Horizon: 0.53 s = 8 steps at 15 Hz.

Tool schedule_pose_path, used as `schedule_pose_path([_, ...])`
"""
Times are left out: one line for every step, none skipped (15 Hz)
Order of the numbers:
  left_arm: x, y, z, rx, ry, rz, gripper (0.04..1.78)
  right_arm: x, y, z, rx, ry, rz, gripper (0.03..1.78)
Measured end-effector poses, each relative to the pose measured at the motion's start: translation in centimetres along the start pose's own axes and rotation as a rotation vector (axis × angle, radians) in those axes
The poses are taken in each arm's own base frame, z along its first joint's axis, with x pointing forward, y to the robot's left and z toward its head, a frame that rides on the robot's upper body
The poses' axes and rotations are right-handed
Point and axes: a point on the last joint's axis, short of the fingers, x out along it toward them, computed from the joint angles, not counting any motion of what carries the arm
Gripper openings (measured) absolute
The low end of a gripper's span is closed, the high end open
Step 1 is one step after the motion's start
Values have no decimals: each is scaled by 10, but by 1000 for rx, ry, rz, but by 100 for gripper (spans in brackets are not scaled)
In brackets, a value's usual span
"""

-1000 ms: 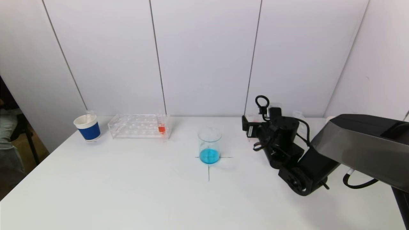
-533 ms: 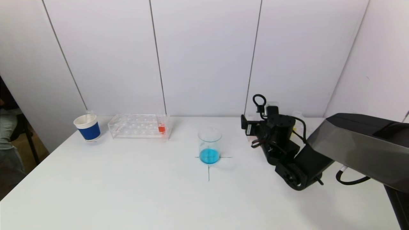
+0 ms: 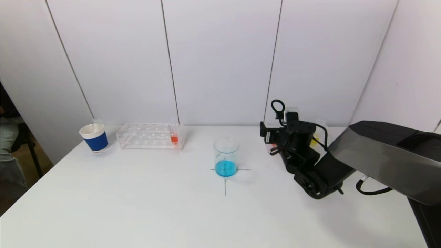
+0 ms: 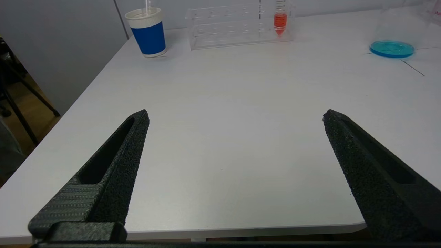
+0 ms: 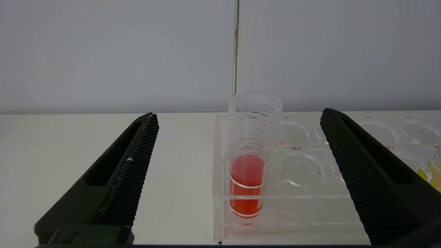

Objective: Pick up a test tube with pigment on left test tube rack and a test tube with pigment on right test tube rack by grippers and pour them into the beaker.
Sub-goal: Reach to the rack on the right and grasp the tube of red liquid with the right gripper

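The beaker (image 3: 226,156) stands mid-table on a cross mark with blue liquid in its bottom. At the back left, the left test tube rack (image 3: 150,136) holds one tube of red pigment (image 3: 174,137) at its right end. My right arm (image 3: 299,151) reaches to the back right and hides most of the right rack. My right gripper (image 5: 239,113) is open and level with a tube of red pigment (image 5: 246,172) standing in the corner hole of the clear right rack (image 5: 310,199); the tube lies ahead of the fingertips, untouched. My left gripper (image 4: 235,113) is open and empty over the table's near edge.
A blue paper cup (image 3: 94,137) with a straw stands left of the left rack. Yellow liquid (image 5: 430,175) shows in the right rack farther along. The white wall rises just behind both racks. Bare table lies between the beaker (image 4: 391,48) and the near edge.
My right arm has moved toward the back wall and the right rack, a little leftward in the head view. The beaker, left rack and cup have not moved.
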Motion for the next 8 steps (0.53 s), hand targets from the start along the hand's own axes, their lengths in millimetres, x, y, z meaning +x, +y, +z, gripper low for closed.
schedule_pose_path([0,0,0,0,0,0,176,2,-1,-1,-1,2,-3,171])
schedule_pose_path([0,0,0,0,0,0,176,4,-1,-1,0,1,-6,171])
schedule_pose_path([0,0,0,0,0,0,176,5,-2,0,-1,1,-8,171])
schedule_pose_path([0,0,0,0,0,0,176,6,-2,-1,-4,6,-10,171])
schedule_pose_path([0,0,0,0,0,0,176,7,-2,-1,-4,6,-11,171])
schedule_pose_path([0,0,0,0,0,0,176,8,-3,-1,-3,5,-12,171])
schedule_pose_path([0,0,0,0,0,0,176,9,-3,-1,-2,4,-13,171])
schedule_pose_path([0,0,0,0,0,0,176,10,-3,0,-2,3,-9,171])
